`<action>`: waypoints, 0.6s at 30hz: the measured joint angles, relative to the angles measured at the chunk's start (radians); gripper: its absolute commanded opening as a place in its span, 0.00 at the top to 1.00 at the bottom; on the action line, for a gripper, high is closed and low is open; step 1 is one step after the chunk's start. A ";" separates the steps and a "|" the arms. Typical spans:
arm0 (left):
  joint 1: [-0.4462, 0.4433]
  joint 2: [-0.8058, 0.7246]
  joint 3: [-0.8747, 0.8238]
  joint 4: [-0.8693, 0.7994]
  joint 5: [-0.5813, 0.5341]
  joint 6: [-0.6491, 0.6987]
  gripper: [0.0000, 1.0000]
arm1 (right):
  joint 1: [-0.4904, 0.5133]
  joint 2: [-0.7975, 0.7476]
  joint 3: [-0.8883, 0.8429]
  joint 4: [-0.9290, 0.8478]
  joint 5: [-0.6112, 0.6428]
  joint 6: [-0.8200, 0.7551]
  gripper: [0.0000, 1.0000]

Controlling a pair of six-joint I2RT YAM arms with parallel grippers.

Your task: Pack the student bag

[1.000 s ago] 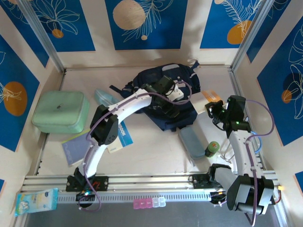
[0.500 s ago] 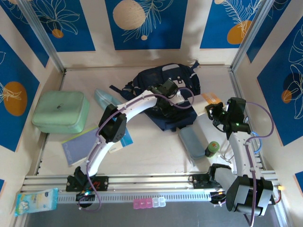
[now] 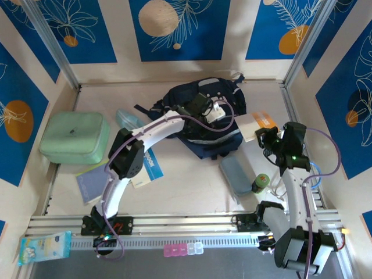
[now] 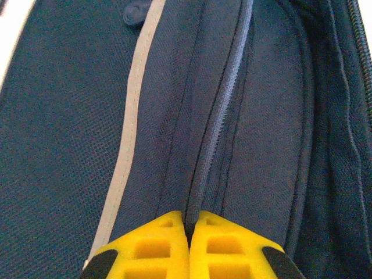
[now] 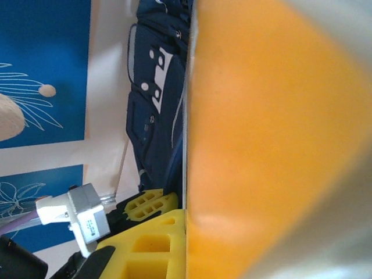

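Note:
The student bag (image 3: 216, 132), a dark navy backpack with grey trim, lies at the back middle of the table. My left gripper (image 3: 203, 113) is down on its upper part. In the left wrist view the yellow fingers (image 4: 157, 250) are shut on a raised zipper seam (image 4: 218, 128) of the bag, pinched in my left gripper (image 4: 189, 220). My right gripper (image 3: 265, 138) hovers right of the bag, shut on an orange and white book (image 3: 256, 124). That orange book (image 5: 273, 145) stands against the right gripper's finger (image 5: 151, 247), with the bag (image 5: 154, 87) beyond it.
A mint-green case (image 3: 74, 137) sits at the far left, a notebook (image 3: 93, 181) and a white-blue booklet (image 3: 149, 168) in front of it. A grey-blue pouch (image 3: 235, 174) and a green bottle (image 3: 260, 183) lie near the right arm. A wipes packet (image 3: 43, 247) rests on the front rail.
My left gripper went from open to shut on the bag's zipper seam and stayed in about the same place over the bag. The right arm drew slightly nearer, still holding the book.

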 measured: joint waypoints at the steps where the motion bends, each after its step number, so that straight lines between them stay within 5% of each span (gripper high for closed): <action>1: 0.002 -0.018 -0.017 0.019 -0.001 -0.013 1.00 | 0.000 -0.017 0.002 -0.007 0.011 0.003 1.00; 18: 0.032 -0.142 -0.121 0.226 -0.184 -0.267 1.00 | 0.001 -0.108 0.013 -0.113 0.128 0.019 1.00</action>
